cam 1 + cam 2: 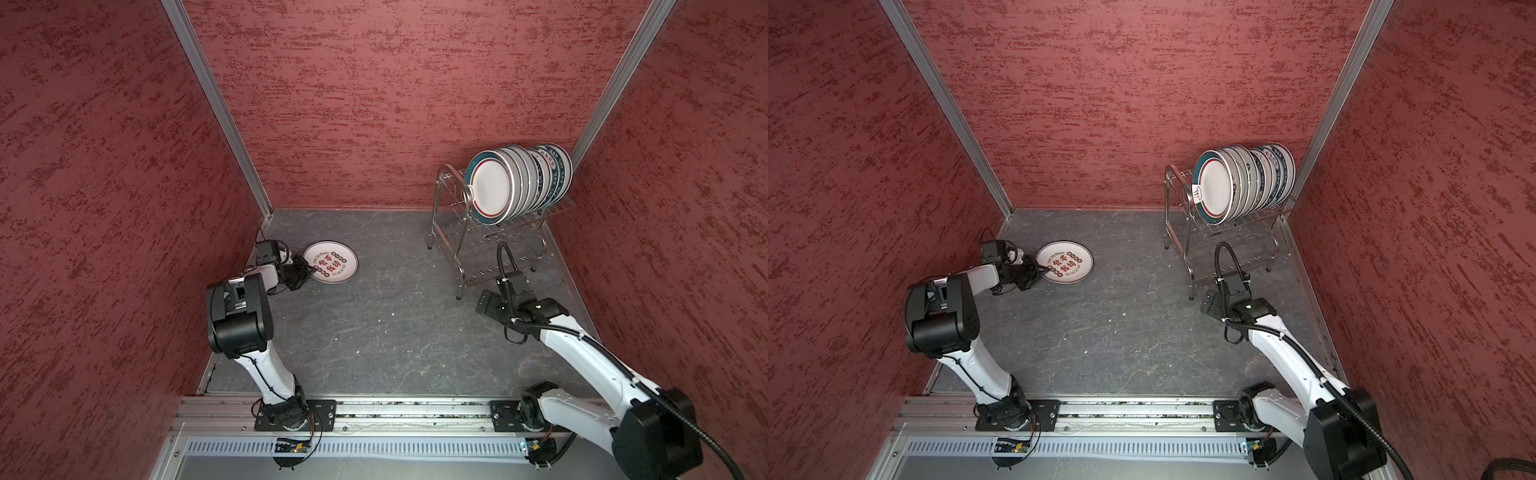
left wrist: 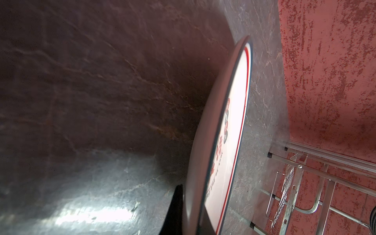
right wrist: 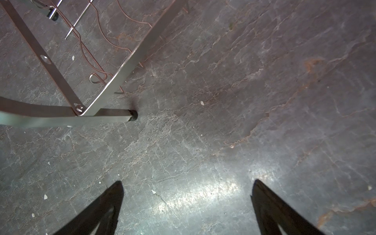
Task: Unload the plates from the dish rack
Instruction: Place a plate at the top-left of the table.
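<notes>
The left gripper (image 1: 308,270) is pinched shut on the near-left rim of a white plate (image 1: 332,262) printed with red Chinese characters. The plate lies face up near the far left corner of the grey stone-patterned tabletop (image 1: 395,316). In the left wrist view its rim sits between the black fingers (image 2: 175,211), and it cannot be told whether the plate rests fully on the surface. The dish rack (image 1: 451,232) stands in the far right corner. A row of plates (image 1: 523,183) stands on edge on its upper shelf, crowded toward the right end, and the front one has a teal-and-red rim. The right gripper (image 3: 187,183) hangs empty with its fingers spread wide over bare tabletop, near the rack's front leg (image 3: 114,115).
</notes>
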